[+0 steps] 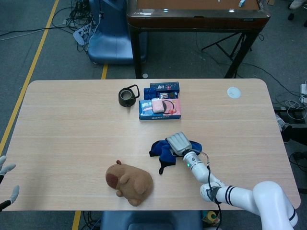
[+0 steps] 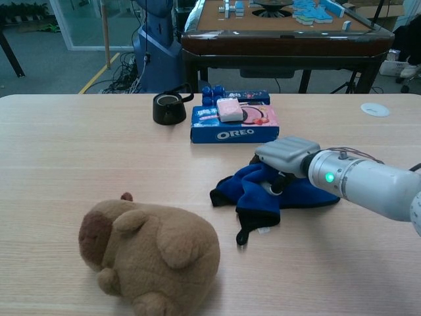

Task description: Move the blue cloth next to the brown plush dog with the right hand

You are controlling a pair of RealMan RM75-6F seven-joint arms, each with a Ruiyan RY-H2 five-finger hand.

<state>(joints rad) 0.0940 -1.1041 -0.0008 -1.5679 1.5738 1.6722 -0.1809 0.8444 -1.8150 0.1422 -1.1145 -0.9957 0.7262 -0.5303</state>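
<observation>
Blue cloth (image 1: 165,149) (image 2: 266,195) lies bunched on the wooden surface (image 1: 72,129) (image 2: 79,151), near the brown plush dog (image 1: 128,182) (image 2: 148,255) but apart from it, on the side of the dog toward the Oreo box (image 1: 159,109) (image 2: 235,125). One dark edge of the cloth trails out toward the dog without touching it. The right hand (image 1: 178,143) (image 2: 284,158) sits on top of the cloth with its fingers curled down into the folds, holding the fabric; its pale back faces up and a green light glows on the wrist behind it. The dog lies on its side near the front edge of the surface. Beyond the cloth from the dog stands the Oreo box with a pink packet (image 1: 158,106) (image 2: 229,109) resting on it, and a small dark cup (image 1: 127,97) (image 2: 169,108) stands just beside the box. A white round disc (image 1: 233,92) (image 2: 375,109) lies well apart from the dog, toward the far right corner. The left hand (image 1: 6,182) shows only at the lower left edge of the head view, off the surface, its fingers spread and holding nothing.
</observation>
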